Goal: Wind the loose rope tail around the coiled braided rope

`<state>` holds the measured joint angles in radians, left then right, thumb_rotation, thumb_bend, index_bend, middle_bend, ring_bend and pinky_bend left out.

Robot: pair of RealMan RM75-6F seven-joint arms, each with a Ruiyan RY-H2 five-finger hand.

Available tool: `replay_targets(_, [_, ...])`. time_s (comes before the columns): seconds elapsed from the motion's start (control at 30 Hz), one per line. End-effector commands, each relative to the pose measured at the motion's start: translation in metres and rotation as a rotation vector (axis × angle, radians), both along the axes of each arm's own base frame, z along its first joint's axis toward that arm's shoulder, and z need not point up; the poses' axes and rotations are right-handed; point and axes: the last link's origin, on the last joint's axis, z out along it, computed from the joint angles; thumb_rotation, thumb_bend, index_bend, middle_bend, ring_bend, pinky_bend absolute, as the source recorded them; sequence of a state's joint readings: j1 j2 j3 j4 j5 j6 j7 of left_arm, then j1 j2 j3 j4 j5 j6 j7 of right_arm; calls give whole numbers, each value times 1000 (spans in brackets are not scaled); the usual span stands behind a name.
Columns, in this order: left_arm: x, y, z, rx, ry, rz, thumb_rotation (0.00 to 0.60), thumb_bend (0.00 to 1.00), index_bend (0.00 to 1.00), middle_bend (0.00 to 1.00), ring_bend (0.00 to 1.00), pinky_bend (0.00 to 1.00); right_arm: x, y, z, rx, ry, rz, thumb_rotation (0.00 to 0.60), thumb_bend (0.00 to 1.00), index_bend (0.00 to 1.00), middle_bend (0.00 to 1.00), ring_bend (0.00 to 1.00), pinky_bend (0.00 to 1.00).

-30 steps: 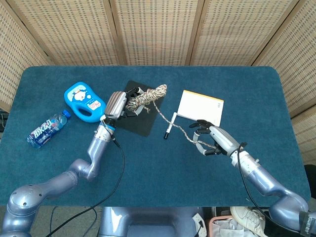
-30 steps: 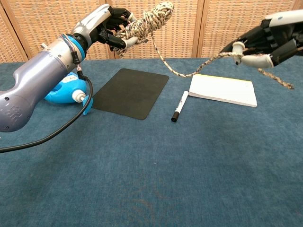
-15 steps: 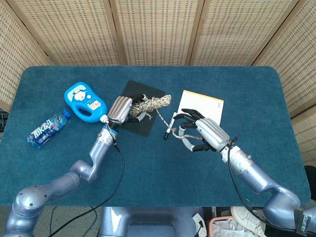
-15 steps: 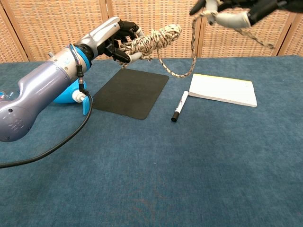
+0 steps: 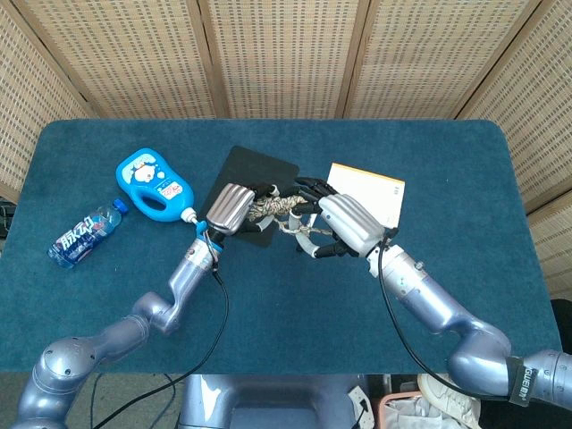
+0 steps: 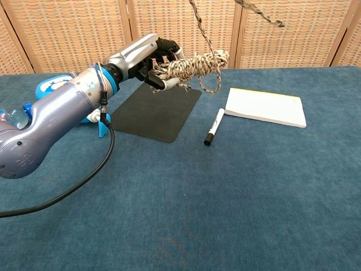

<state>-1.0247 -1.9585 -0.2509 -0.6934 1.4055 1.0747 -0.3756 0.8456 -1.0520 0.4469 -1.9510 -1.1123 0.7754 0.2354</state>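
The coiled braided rope (image 5: 273,207) (image 6: 194,65) hangs in the air above the table, gripped at one end by my left hand (image 5: 231,208) (image 6: 148,59). My right hand (image 5: 344,223) hovers well above the coil's free end, with the loose rope tail (image 6: 198,17) pinched in its fingers. In the chest view the tail rises from the coil out of the top of the frame and its frayed end (image 6: 262,12) dangles back in; the right hand is above that frame. A loop of tail hangs under the coil.
A black mat (image 5: 259,170) (image 6: 155,110) lies under the coil. A marker (image 6: 213,127) and a white notepad (image 5: 375,188) (image 6: 265,107) lie to its right. A blue container (image 5: 152,183) and a water bottle (image 5: 85,234) are at the left.
My right hand rose and swung left to the coil, carrying the tail out of the chest view's top. My left hand shifted the coil rightward and lower.
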Motion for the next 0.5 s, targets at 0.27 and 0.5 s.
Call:
replay_targets(0.27, [5, -1, -6, 5, 57, -29, 600, 725, 677, 590, 533, 672, 34, -4, -5, 75, -77, -41, 600, 527, 757, 175, 0, 0])
replay_targets(0.5, [12, 1, -7, 14, 58, -6, 600, 725, 677, 594, 535, 673, 44, -1, -6, 126, -132, -74, 600, 527, 757, 175, 0, 0])
